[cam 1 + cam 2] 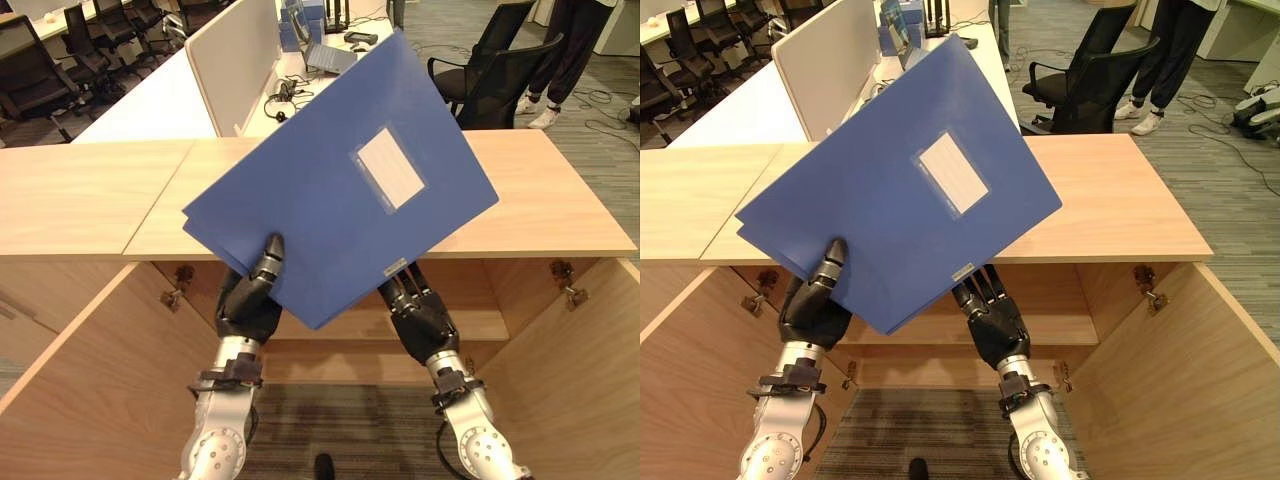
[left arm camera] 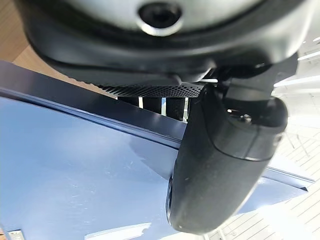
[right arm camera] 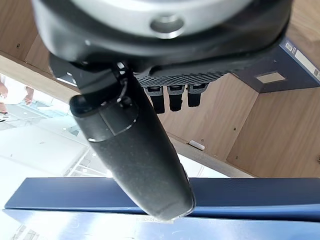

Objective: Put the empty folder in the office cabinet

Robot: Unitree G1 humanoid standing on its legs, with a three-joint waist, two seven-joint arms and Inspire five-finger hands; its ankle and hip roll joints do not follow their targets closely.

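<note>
Left eye view: folder (image 1: 340,180) tilted, long axis diagonal; left hand (image 1: 250,300) pinches lower edge, right hand (image 1: 420,315) open at it.

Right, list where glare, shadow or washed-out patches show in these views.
Left wrist view: a soft sheen lies on the blue folder beside the left hand's thumb, and the background behind it is washed out. Right wrist view: bright overexposed patch past the right hand. Left eye view: the cabinet interior under the folder lies in shade, its top evenly lit.
</note>
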